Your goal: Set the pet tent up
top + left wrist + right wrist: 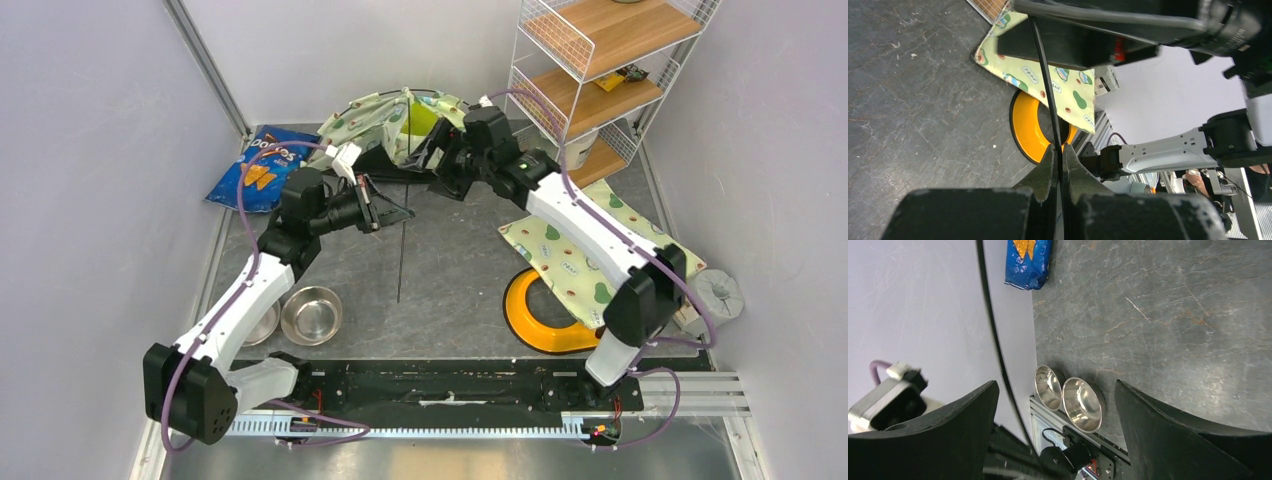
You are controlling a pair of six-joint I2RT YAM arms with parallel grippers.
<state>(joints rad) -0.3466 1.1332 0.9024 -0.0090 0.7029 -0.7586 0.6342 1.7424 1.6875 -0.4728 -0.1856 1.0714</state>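
The pet tent lies crumpled at the back of the table, pale-green avocado-print fabric with its lime lining showing. One thin black pole runs from the tent forward over the table. My left gripper is shut on this pole, which is pinched between its fingertips. My right gripper hovers at the tent's right side, its jaws wide open. In the right wrist view a pole curves past the left finger without being pinched.
A blue Doritos bag lies back left. Two steel bowls sit near the left arm. A yellow ring lies partly under the matching-print mat on the right. A wire shelf stands back right.
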